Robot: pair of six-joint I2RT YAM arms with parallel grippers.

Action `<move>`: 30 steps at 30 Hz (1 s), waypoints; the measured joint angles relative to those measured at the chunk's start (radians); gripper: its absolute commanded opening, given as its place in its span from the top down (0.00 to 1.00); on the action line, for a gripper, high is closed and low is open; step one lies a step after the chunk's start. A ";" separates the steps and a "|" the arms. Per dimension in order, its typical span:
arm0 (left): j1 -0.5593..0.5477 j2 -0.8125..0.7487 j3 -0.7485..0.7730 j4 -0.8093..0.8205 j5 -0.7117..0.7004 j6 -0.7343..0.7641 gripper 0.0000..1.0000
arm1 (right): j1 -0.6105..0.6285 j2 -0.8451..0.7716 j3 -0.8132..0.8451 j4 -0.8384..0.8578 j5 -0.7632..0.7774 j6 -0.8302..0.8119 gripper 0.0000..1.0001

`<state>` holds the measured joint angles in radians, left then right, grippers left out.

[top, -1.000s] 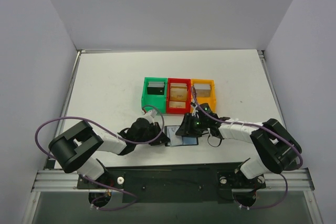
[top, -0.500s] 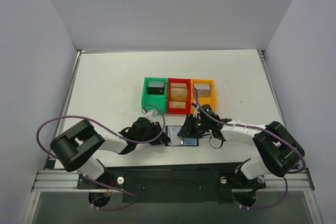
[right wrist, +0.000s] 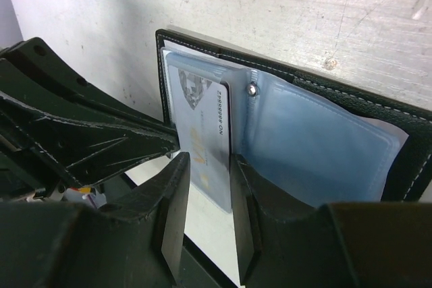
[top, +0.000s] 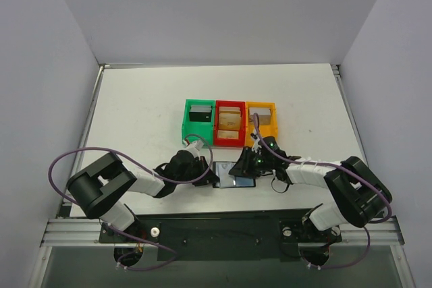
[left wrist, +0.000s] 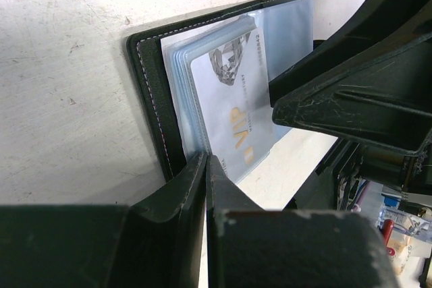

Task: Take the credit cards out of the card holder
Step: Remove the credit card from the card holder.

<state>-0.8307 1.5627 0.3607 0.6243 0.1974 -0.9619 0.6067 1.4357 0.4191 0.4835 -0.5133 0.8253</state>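
1. Your left gripper [left wrist: 206, 161] is clamped on the black edge of the card holder [left wrist: 150, 92].
2. The card holder lies open on the table [top: 135, 112], just before the red bin [top: 229, 141], between your grippers.
3. Your right gripper [right wrist: 206, 166] straddles the VIP card [right wrist: 202, 126] — whether it grips cannot be told.

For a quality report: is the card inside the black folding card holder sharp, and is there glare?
Left wrist: white VIP card in black-edged folding card holder is sharp. Right wrist: its number is readable. Top external: holder tiny, with a bright sheen.
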 measured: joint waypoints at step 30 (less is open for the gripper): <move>0.009 0.019 0.019 -0.002 0.024 0.004 0.88 | -0.038 0.000 -0.034 0.231 -0.111 0.073 0.77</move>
<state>-0.8215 1.5814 0.3794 0.6220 0.2214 -0.9581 0.5690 1.4357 0.3851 0.7143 -0.6239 0.8982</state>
